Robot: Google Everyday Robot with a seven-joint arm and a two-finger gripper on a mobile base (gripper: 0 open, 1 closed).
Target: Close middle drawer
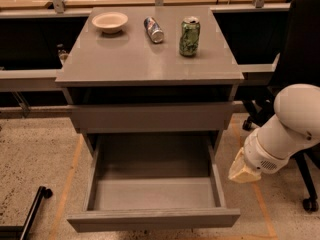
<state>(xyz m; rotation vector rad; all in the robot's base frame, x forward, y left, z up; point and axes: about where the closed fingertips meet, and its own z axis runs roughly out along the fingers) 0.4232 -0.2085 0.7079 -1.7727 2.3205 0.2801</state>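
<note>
The arm [292, 121] wears a smooth, glossy white shell: a rounded, bulbous joint narrowing into a thick cylinder with a ringed collar and a small grey patch near its end. Past the collar comes the claw [244, 171], pale tan and wedge-shaped, low beside the right side of the open drawer.

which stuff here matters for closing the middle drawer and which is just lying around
For the job: middle drawer, pulled wide open; gripper, off the drawer's right side.

Just lying about: bowl, can on its side and upright green can, all on the cabinet top; office chair at right.
</note>
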